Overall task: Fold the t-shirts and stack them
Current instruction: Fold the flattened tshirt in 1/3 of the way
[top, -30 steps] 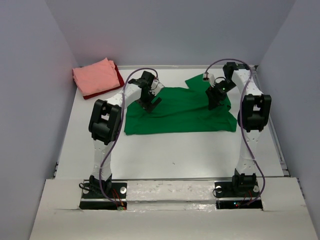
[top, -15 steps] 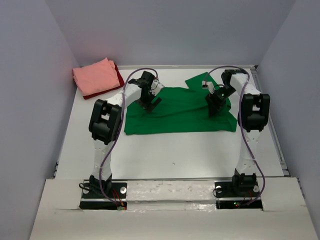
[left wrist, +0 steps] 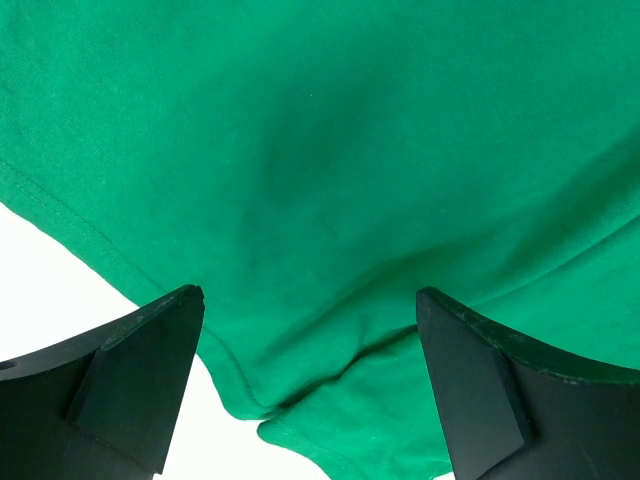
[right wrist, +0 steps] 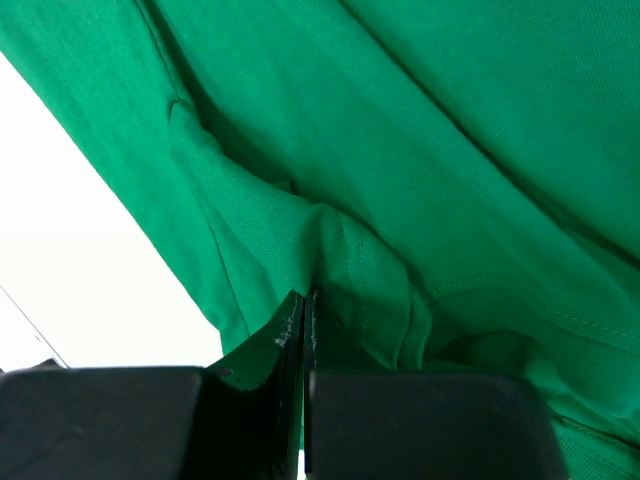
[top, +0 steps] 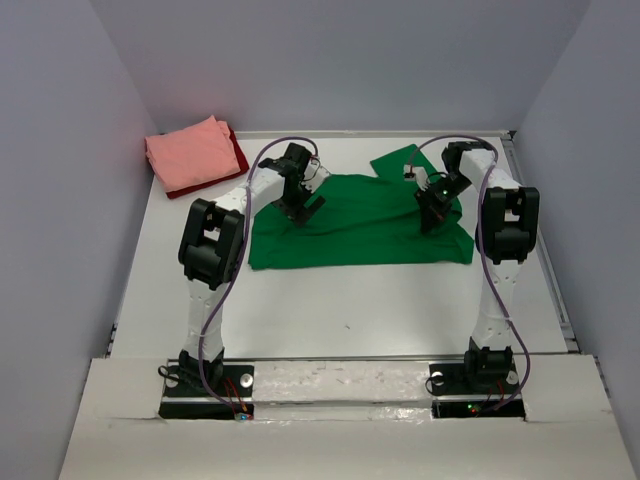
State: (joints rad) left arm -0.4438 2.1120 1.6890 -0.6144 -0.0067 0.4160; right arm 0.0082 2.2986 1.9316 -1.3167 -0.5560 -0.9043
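The bright green t-shirt [top: 360, 225] lies spread flat across the middle of the table. My left gripper [top: 308, 208] hovers open over its upper left part; in the left wrist view the fingers [left wrist: 150, 370] straddle a hemmed fold of green cloth [left wrist: 330, 150] without touching it. My right gripper [top: 432, 220] is shut on a pinched ridge of the green t-shirt [right wrist: 450, 150] near its right side, the jaws [right wrist: 305, 300] pressed together on the fabric. The salmon pink t-shirt [top: 190, 152] lies folded on top of the dark red t-shirt [top: 238, 152] at the back left corner.
Grey walls close in the white table [top: 340, 300] on the left, back and right. A metal rail [top: 545, 270] runs along the right edge. Purple cables [top: 270, 150] loop above both arms.
The right gripper has dropped onto the green t-shirt and shut on a fold of it. The left arm has hardly moved and stays open.
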